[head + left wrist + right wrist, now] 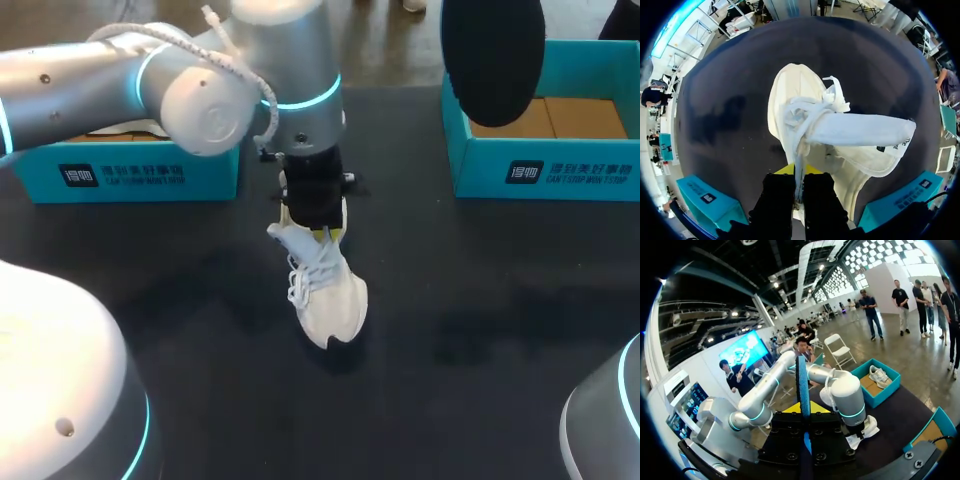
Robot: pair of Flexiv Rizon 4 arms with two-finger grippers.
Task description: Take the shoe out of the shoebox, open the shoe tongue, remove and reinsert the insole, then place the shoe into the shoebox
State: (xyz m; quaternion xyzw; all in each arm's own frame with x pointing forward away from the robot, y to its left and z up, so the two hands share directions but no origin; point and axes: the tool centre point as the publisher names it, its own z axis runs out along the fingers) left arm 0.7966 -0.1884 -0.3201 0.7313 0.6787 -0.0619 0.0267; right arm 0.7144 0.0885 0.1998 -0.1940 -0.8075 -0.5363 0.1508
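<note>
A white fabric shoe (325,290) with loose laces stands on the matte black table (480,320). It sits between the left shoebox (130,175) and the right shoebox (545,170), two boxes of teal cardboard, and is outside both. The left hand (317,225) is clenched on a thin white strip at the shoe's collar. Its wrist view shows the padded tongue (860,130) sticking out sideways, as does the head view. The right hand (802,409), held aloft, pinches one flat, oval black insole (493,55) — edge-on from its own wrist. That view shows a second shoe (879,375) lying in the farther box.
</note>
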